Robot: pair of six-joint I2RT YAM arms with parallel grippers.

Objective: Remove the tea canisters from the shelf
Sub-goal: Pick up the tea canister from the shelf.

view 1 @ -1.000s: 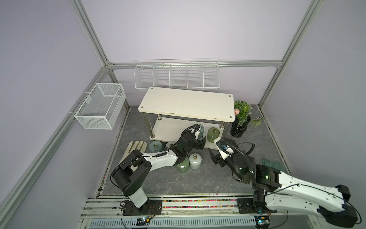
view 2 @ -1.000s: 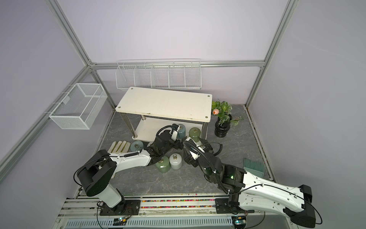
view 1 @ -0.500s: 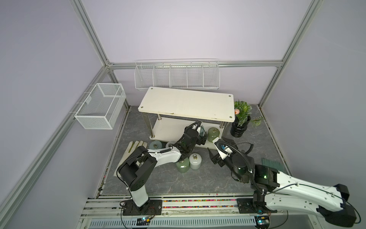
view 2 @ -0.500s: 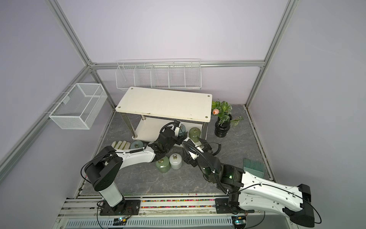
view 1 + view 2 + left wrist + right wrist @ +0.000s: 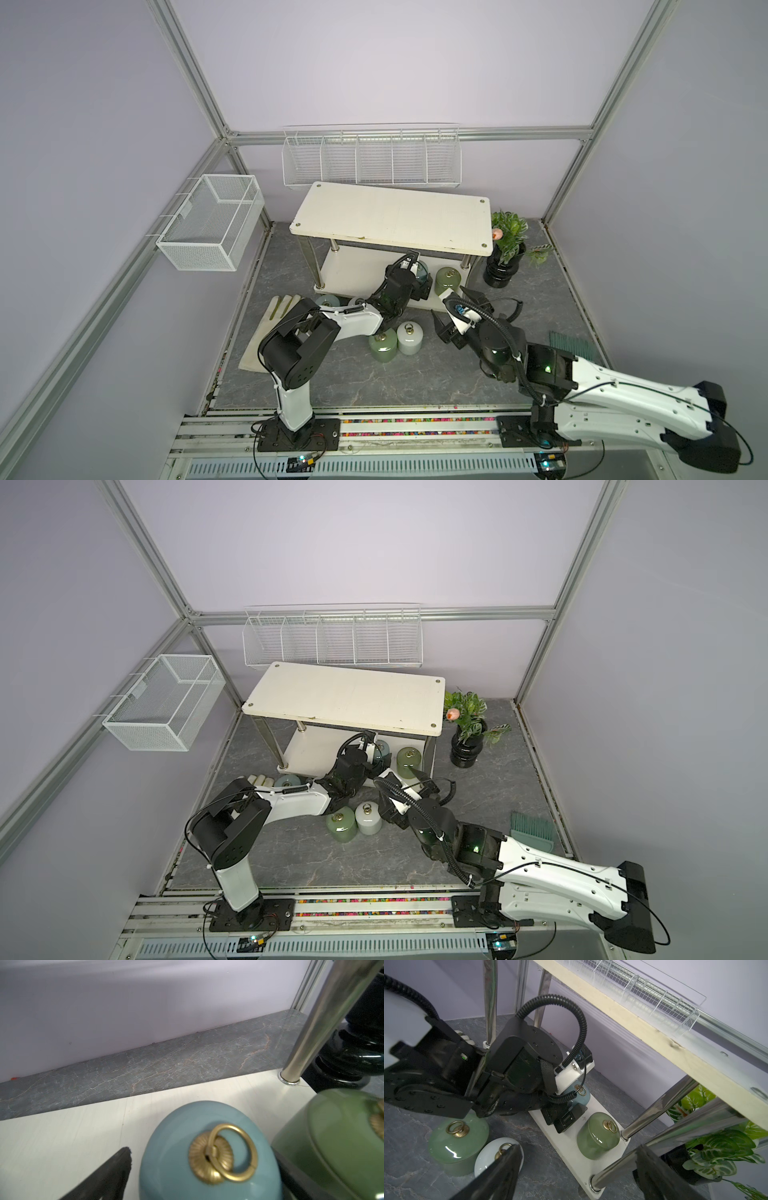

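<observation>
The shelf [image 5: 390,216] has a blue-grey tea canister [image 5: 424,269] and a green one [image 5: 448,279] on its lower board [image 5: 62,1136]. My left gripper [image 5: 201,1153] is open under the top board, with a finger on each side of the blue-grey canister [image 5: 207,1147]. Bare board shows between one finger [image 5: 110,1176] and the canister. On the floor stand a green canister [image 5: 382,347], a white one [image 5: 409,338] and a blue-grey one [image 5: 328,300]. My right gripper [image 5: 455,309] is open and empty, in front of the shelf's right end, facing the green canister [image 5: 598,1134].
A black vase with a plant [image 5: 503,270] stands just right of the shelf, beside a chrome post [image 5: 318,1022]. Wire baskets hang on the back wall [image 5: 372,160] and the left wall [image 5: 212,222]. A cream glove [image 5: 270,328] and a green brush [image 5: 569,340] lie on the floor.
My left gripper has pushed further in under the top board, up to the blue-grey canister, and its arm has stretched out. The right arm has hardly moved.
</observation>
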